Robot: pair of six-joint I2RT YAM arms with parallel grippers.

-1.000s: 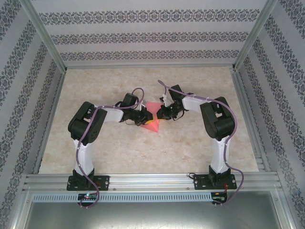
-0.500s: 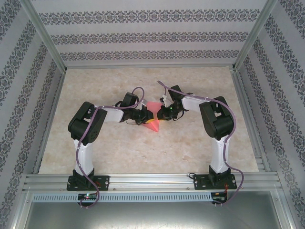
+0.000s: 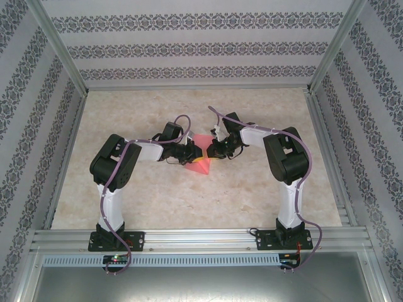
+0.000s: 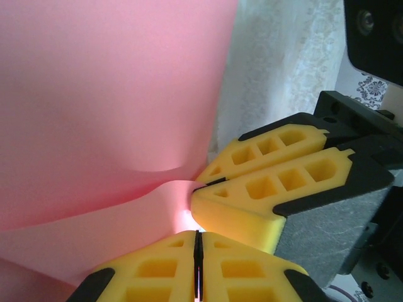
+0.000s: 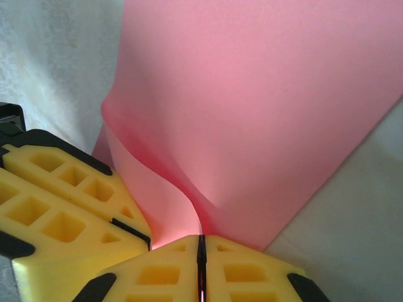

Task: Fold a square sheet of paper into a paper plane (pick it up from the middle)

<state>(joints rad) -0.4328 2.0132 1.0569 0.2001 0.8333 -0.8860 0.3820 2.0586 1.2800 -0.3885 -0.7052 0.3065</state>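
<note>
Found the square sheet of paper at the middle of the table, drawn up into a soft ridge between the two arms. Saw thin, smooth pink-red stock, brighter right at the pinch. Noted the left gripper at the sheet's 9 o'clock and the right gripper at its 3 o'clock, nearly tip to tip. Read both pairs of jaws as pressed together on the paper, with just a hairline seam between blocky yellow pads cut with square cells. From the left wrist, caught the sheet billowing toward 11 o'clock and the right gripper entering from 3 o'clock at the same crease. From the right wrist, caught a curl rising toward 12 o'clock, the left gripper at 8 o'clock. From above, made out a cream marbled tabletop, floral-striped walls and aluminium rails.
</note>
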